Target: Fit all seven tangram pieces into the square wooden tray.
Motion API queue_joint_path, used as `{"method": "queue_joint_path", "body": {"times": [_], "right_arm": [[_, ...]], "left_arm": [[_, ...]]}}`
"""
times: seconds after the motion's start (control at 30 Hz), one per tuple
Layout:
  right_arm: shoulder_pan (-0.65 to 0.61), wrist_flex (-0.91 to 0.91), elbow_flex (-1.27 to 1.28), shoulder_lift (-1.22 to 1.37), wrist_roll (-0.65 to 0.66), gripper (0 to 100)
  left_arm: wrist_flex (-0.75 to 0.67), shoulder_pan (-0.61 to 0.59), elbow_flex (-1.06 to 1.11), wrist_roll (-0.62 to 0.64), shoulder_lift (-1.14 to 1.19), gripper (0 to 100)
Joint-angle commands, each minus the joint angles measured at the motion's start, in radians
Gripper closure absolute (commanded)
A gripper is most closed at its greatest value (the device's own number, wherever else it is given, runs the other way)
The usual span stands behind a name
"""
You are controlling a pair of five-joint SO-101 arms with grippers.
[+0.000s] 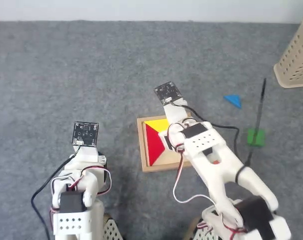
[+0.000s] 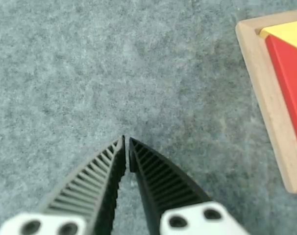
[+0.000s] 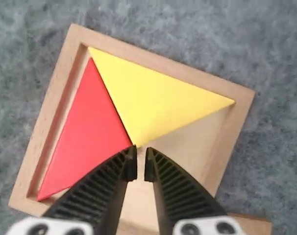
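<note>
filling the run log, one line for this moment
tray: red triangle, yellow triangle in | right gripper shut above tray | left gripper shut

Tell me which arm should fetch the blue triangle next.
Right, likely. The right gripper hangs over the wooden tray, on the side where the blue triangle lies. The left gripper is over carpet off the tray's opposite edge.

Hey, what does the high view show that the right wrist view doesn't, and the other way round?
The high view takes in a blue piece and a green piece lying on the carpet away from the tray, plus a pale basket. The right wrist view adds the right gripper hanging over the tray's bare wooden floor. Both share the tray with the red triangle and yellow triangle in it.
</note>
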Motion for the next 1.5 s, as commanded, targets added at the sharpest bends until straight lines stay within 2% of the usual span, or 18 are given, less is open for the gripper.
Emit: {"method": "queue_joint_path", "body": {"times": [0.0, 1.0, 1.23, 1.47], "right_arm": [[0.035, 0.013, 0.008, -0.099, 0.017, 95.4], [0.054, 0.016, 0.011, -0.107, 0.020, 95.0], [0.206, 0.035, 0.006, -0.108, 0.061, 95.0], [0.438, 0.332, -0.091, -0.117, 0.169, 94.9]], "left_arm": [[0.006, -0.002, -0.005, 0.008, -0.006, 99], [0.006, -0.002, -0.005, 0.008, -0.006, 99], [0.006, -0.003, -0.005, 0.009, -0.006, 99], [0.006, -0.002, -0.005, 0.008, -0.006, 99]]}}
